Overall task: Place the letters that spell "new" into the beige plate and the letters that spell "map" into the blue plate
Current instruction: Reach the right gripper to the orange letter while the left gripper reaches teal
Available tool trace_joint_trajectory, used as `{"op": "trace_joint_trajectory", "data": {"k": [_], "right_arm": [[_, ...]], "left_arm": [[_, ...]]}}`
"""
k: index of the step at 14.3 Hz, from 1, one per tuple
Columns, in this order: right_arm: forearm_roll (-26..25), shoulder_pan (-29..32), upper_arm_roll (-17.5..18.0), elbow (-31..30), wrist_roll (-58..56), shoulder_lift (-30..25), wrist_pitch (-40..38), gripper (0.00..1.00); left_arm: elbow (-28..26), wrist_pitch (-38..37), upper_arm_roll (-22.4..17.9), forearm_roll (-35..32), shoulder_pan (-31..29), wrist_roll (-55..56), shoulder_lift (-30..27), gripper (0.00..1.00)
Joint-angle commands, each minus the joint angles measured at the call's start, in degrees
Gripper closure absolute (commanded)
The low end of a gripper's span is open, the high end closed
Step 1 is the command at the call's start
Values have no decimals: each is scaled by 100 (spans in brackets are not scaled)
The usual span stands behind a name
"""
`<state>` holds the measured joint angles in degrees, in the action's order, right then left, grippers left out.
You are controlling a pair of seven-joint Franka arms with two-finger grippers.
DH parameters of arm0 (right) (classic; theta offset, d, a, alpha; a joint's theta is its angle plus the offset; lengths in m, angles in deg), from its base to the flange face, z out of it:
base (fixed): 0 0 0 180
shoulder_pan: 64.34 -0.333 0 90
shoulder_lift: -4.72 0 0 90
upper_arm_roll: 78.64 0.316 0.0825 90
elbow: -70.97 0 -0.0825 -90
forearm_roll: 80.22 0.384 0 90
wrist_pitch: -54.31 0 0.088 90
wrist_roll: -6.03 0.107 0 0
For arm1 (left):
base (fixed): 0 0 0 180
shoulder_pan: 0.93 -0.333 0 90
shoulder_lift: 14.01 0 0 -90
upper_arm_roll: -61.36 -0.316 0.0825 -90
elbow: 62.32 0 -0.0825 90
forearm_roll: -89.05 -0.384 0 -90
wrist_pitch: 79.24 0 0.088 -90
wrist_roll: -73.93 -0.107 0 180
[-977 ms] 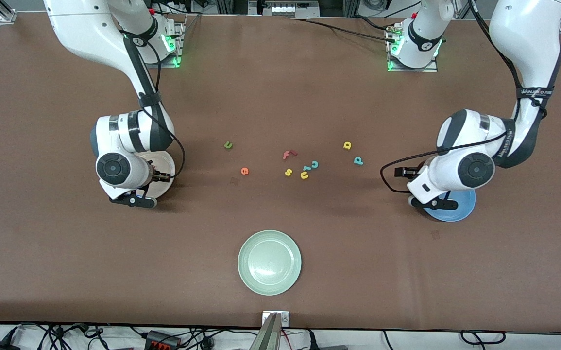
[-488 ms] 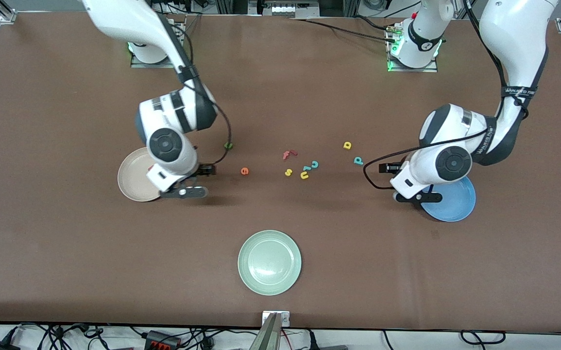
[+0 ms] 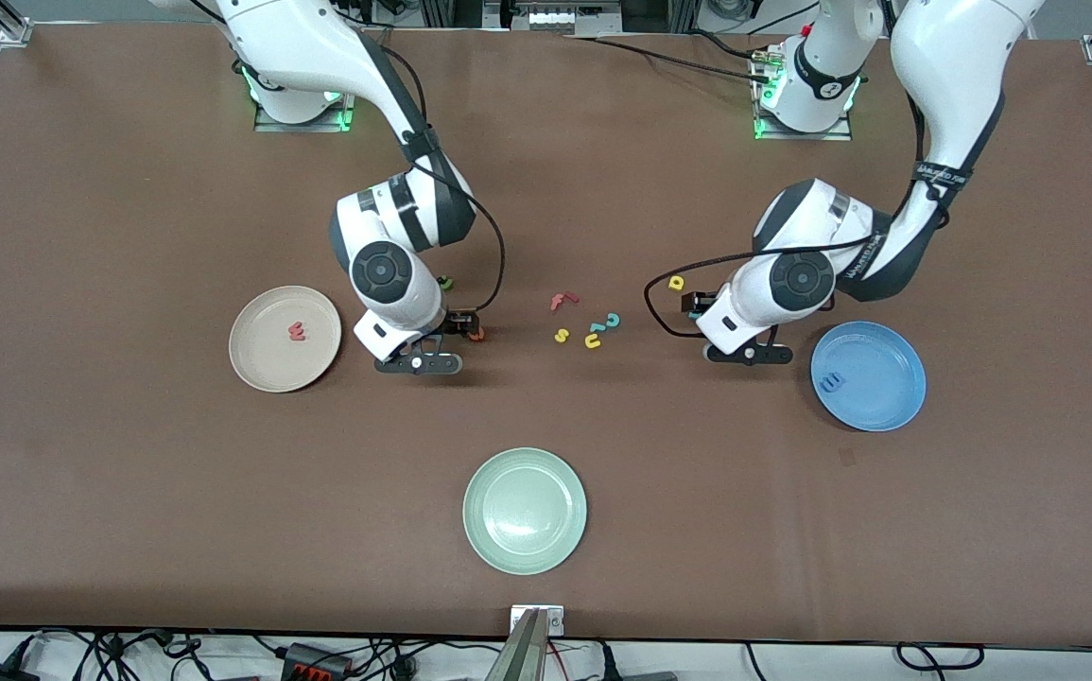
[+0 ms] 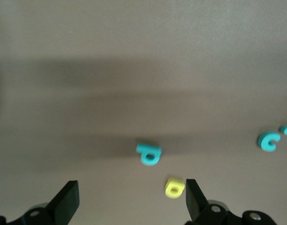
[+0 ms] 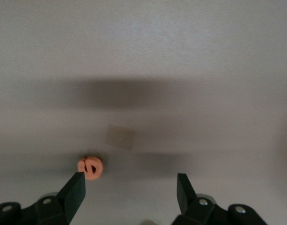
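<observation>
Fingers (image 5: 77,187) spread, both grippers have left their plates

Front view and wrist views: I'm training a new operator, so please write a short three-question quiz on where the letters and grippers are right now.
1. True or false: the salmon-pink toy letter w lies in the round cream-beige plate.
2. Pick one: the open left gripper hangs over which pair?
A. the teal toy letter p and the yellow toy letter a
B. a red f and a yellow s
C. a dark green n and a teal c
3. Fill in: the open right gripper hangs over the table with the small orange toy letter ___ beside one finger.

Key: 1 true; 2 A; 3 e.
</observation>
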<state>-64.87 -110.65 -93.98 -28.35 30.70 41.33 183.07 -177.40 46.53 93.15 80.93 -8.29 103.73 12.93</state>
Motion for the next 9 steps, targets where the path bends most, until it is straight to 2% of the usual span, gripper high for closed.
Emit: {"op": "trace_joint_trajectory", "data": {"k": [1, 2, 3, 4, 6, 7, 9], "right_arm": [[99, -203, -30, 150, 449, 223, 219, 20], [99, -229, -30, 219, 468, 267, 219, 24], [108, -264, -30, 237, 477, 293, 219, 28], [108, -291, -30, 246, 486, 328, 228, 30], [108, -352, -30, 255, 555, 390, 237, 32], [99, -379, -30, 264, 660, 408, 245, 32], [99, -405, -30, 273, 697, 460, 272, 34]], "left_arm": [[-488, 544, 46, -137, -90, 490, -128, 9], [-593, 718, 46, -155, -55, 535, -101, 18], [-760, 1051, 38, -172, -55, 544, -40, 24], [-883, 1367, 3, -190, -90, 536, 48, 25], [-955, 1450, 2, -216, -46, 579, 75, 36], [-955, 1476, 2, -217, -20, 588, 101, 39], [-946, 1686, -15, -304, -2, 597, 294, 39]]}}
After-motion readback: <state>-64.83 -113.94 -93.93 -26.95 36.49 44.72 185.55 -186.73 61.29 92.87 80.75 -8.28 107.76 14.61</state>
